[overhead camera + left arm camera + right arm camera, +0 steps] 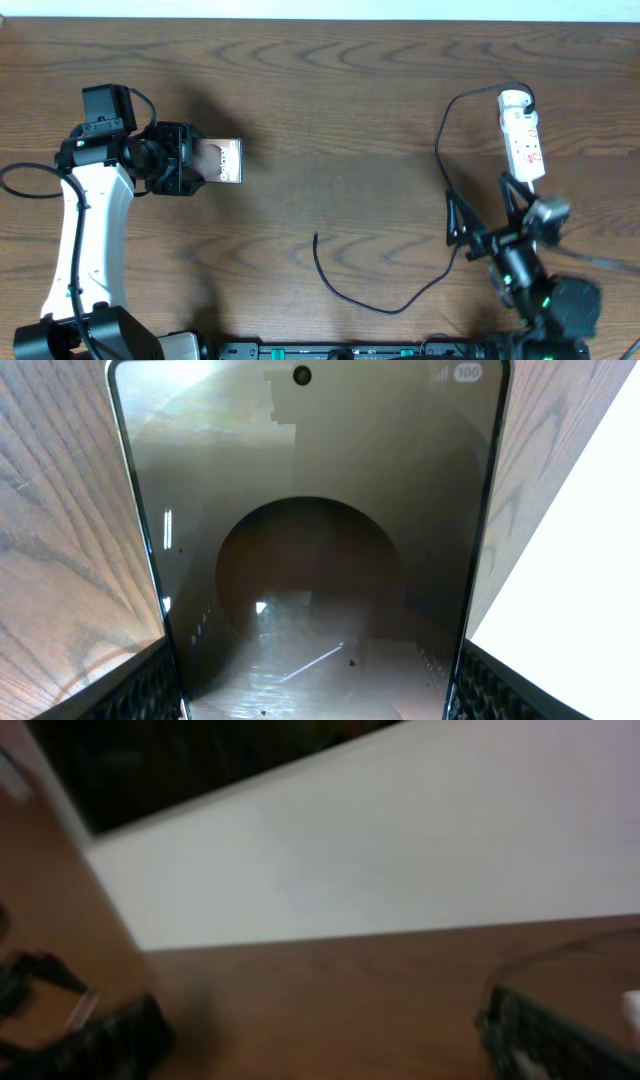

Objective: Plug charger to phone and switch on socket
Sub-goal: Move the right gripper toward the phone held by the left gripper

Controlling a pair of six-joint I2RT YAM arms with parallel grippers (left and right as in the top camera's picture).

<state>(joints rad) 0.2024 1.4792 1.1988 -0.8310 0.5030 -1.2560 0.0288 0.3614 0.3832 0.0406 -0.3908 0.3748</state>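
Observation:
The phone (226, 161), a dark glossy slab with white lettering, sits at the left of the table between the fingers of my left gripper (200, 160). In the left wrist view the phone (310, 510) fills the gap and both black fingers (140, 690) press its long edges. The socket (523, 135), a white power strip, lies at the far right. The charger (400, 309), a thin black cable, runs from it down to a free tip (316, 238) at mid table. My right gripper (463, 230) hovers open beside the cable, and in the blurred right wrist view my right gripper (325, 1045) has only bare wood between its fingers.
The brown wooden table (330, 110) has a white wall behind its far edge (400, 840). The right arm's body and its own black cables crowd the lower right corner (545, 300). The left arm's white link (85, 240) runs along the left side.

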